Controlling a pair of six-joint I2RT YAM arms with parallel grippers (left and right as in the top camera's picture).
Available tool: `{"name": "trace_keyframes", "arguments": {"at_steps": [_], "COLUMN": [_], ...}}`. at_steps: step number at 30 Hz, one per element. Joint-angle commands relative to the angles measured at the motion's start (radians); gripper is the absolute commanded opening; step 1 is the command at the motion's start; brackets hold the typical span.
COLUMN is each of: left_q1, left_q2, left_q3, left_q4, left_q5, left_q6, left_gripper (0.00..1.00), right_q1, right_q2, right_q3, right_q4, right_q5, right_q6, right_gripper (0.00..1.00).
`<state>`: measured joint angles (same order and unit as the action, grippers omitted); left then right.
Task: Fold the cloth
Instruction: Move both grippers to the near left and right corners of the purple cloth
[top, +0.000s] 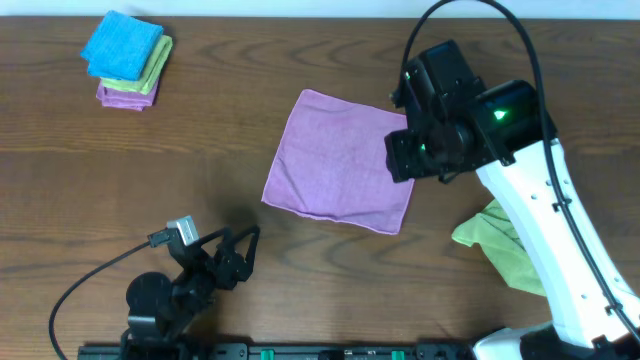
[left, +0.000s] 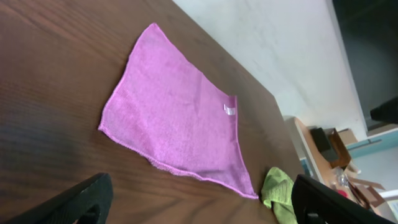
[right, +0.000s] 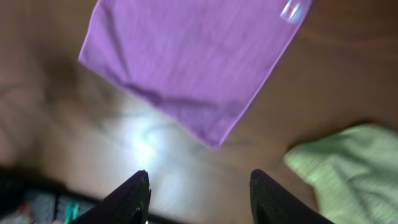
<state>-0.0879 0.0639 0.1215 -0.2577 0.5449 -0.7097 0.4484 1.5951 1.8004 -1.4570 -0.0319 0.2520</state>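
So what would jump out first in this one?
The purple cloth lies flat and unfolded in the middle of the table, with the right tool open over its right edge. Next come a stack of folded cloths at the far left corner and a crumpled green cloth beside the right arm.

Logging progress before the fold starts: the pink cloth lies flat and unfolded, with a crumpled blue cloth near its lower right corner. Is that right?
Not quite. The crumpled cloth is green, not blue, as the overhead view shows. The pink cloth does lie flat and unfolded.
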Motion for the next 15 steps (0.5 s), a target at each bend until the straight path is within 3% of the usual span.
{"name": "trace_keyframes", "arguments": {"at_steps": [1,8,15], "left_q1": [0.002,0.002,-0.008], "left_q2": [0.097,0.458,0.912], "left_q3": [0.003,0.213,0.587], "left_q4": [0.028,0.013,-0.154], "left_q5": [-0.02,-0.047,-0.115], "left_q6": [0.015,0.193,0.431], "left_gripper": [0.91,0.88,0.89], "right_q1": [-0.025,-0.159,-0.383], "right_q2": [-0.005,0.008,0.027], "right_q3": [0.002,0.002,-0.002], "right_q4": [0.074,0.183,0.164], "right_q5": [0.053,-0.094,-0.402], "right_q6": [-0.039,-0.14,-0.235], "right_gripper": [0.52,0.5,0.44]}}
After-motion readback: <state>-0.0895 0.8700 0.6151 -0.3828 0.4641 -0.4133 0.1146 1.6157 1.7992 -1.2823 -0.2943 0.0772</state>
